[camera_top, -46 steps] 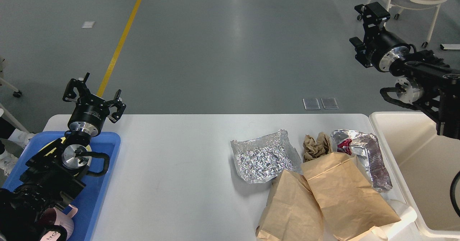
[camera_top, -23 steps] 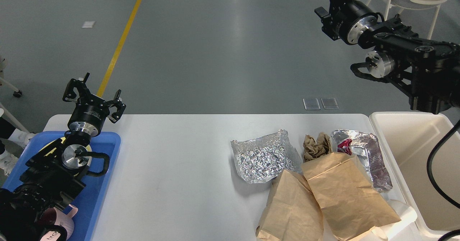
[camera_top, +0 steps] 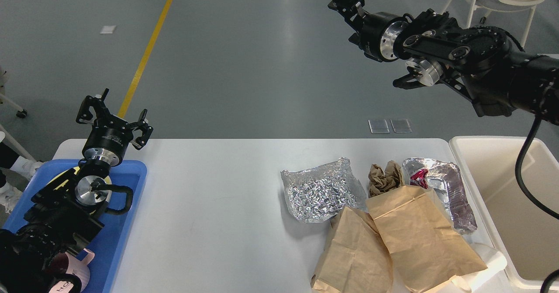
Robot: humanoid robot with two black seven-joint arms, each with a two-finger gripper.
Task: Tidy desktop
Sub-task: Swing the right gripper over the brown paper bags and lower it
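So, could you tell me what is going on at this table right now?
The robot is tidying the desktop, but neither hand holds anything. The left hand hovers open above the blue tray. The right hand is raised high beyond the table's far edge. Crumpled foil, two brown paper bags and a foil wrapper lie untouched on the right side, beside the cream bin.

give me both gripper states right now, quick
left gripper: open, holding nothing.
right gripper: open, nothing visibly held.
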